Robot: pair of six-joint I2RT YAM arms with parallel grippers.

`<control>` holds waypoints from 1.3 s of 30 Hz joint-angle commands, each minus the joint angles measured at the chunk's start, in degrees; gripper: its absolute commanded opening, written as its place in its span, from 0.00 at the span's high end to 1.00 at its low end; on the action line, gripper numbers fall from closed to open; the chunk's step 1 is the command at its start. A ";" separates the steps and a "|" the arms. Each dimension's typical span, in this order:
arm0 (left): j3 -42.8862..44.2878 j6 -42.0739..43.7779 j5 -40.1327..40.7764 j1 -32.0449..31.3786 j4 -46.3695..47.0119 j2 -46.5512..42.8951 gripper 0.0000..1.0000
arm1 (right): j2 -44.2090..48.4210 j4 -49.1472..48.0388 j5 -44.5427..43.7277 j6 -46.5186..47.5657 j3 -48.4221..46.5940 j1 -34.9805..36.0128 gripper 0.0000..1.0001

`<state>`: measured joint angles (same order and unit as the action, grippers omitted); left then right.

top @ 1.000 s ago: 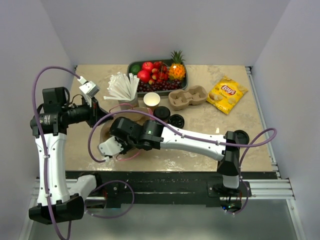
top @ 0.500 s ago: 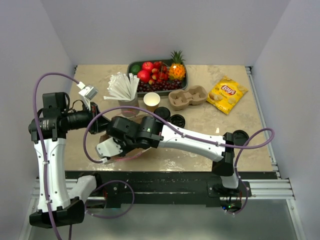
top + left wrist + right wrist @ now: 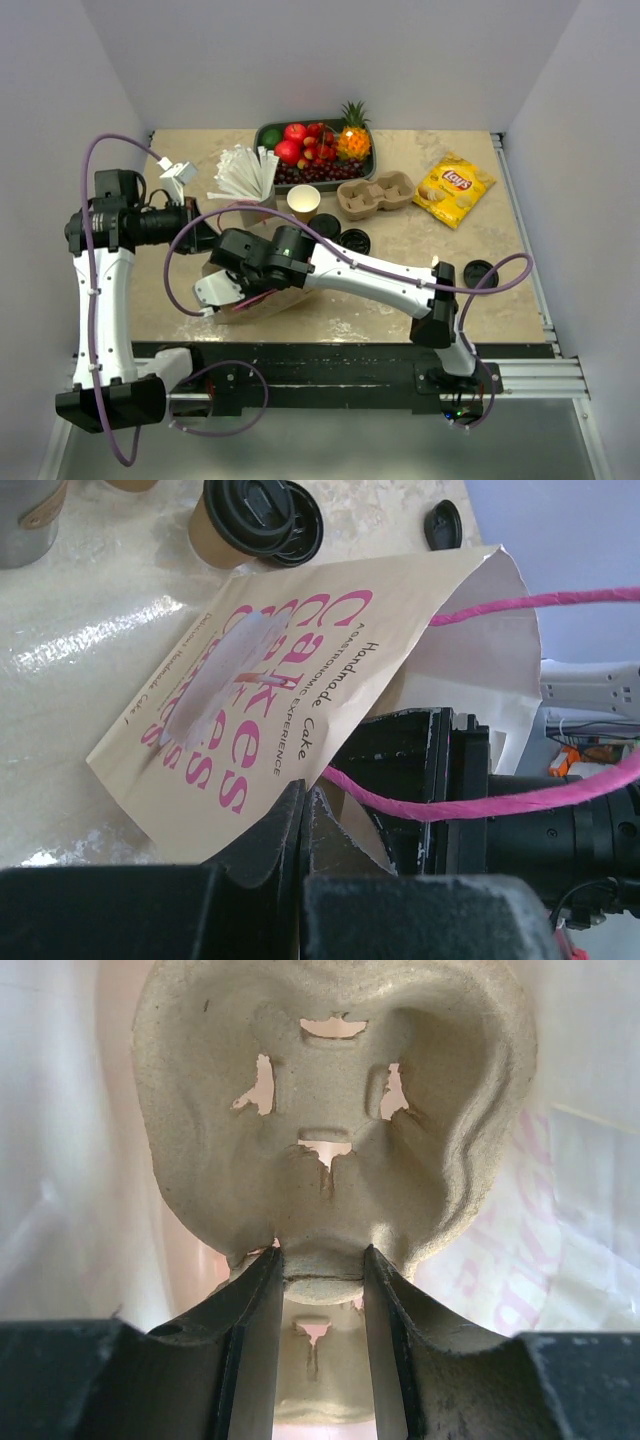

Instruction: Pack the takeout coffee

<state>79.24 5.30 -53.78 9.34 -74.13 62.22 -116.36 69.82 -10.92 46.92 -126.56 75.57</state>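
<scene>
Right gripper [image 3: 320, 1260] pinching pulp carrier [image 3: 330, 1090] inside paper bag [image 3: 200, 690], left gripper [image 3: 305, 805] clamping bag edge

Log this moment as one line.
left gripper: shut on paper bag edge | right gripper: holding cup carrier inside bag | takeout coffee: on table, outside bag

Top view looks down on whole table [image 3: 500, 250], left wrist close outside bag [image 3: 200, 720], right wrist inside same bag, facing carrier [image 3: 330, 1140]
</scene>
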 commanded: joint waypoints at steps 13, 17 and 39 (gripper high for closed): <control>-1.20 0.84 -6.59 0.15 4.00 6.33 1.00 | -0.72 -1.35 10.74 1.33 3.59 -7.89 0.75; -1.37 5.06 -6.51 -0.12 4.60 7.13 1.00 | 0.69 -5.56 17.31 5.98 6.94 -9.91 0.75; -2.78 1.20 -9.85 -0.47 14.71 10.73 1.00 | -3.09 -3.99 34.20 27.00 1.93 -16.33 0.73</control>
<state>75.09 7.88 -59.81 9.21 -62.41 73.38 -119.59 63.51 19.03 68.86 -121.21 59.35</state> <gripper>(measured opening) 0.013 0.370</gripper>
